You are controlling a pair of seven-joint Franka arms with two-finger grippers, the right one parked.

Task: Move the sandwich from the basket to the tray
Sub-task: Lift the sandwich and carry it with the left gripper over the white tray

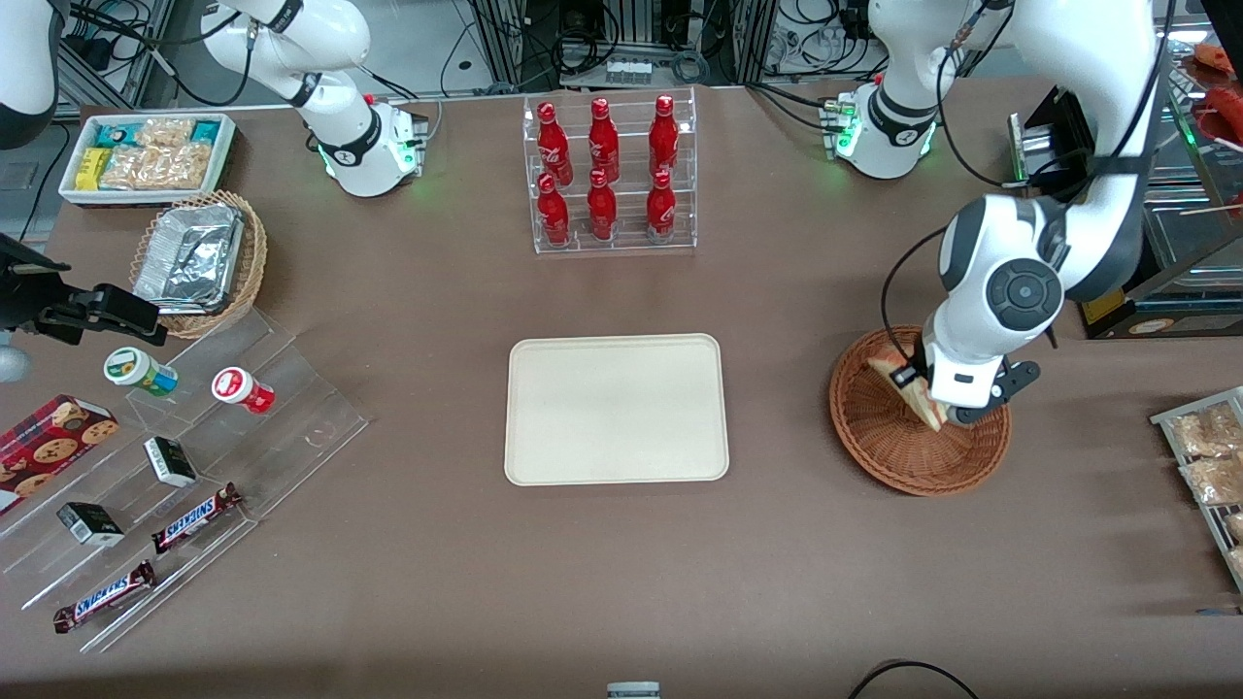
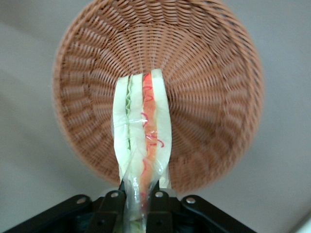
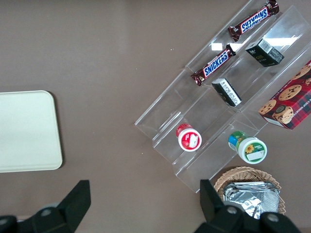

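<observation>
A brown bench (image 1: 777,320) carries the wicker basket (image 1: 898,456) toward the working arm's end, with the cream tray (image 1: 616,409) well apart from the hand (image 2: 141,196) toward the parked arm's end. The hand is above the basket, clenched on one end of the wrapped sandwich (image 2: 142,126), which hangs over the basket's woven bowl.

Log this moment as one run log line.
stage: pick | gripper: shut on sandwich, above basket | tray: no sandwich on it yet | next: likely carry to tray
</observation>
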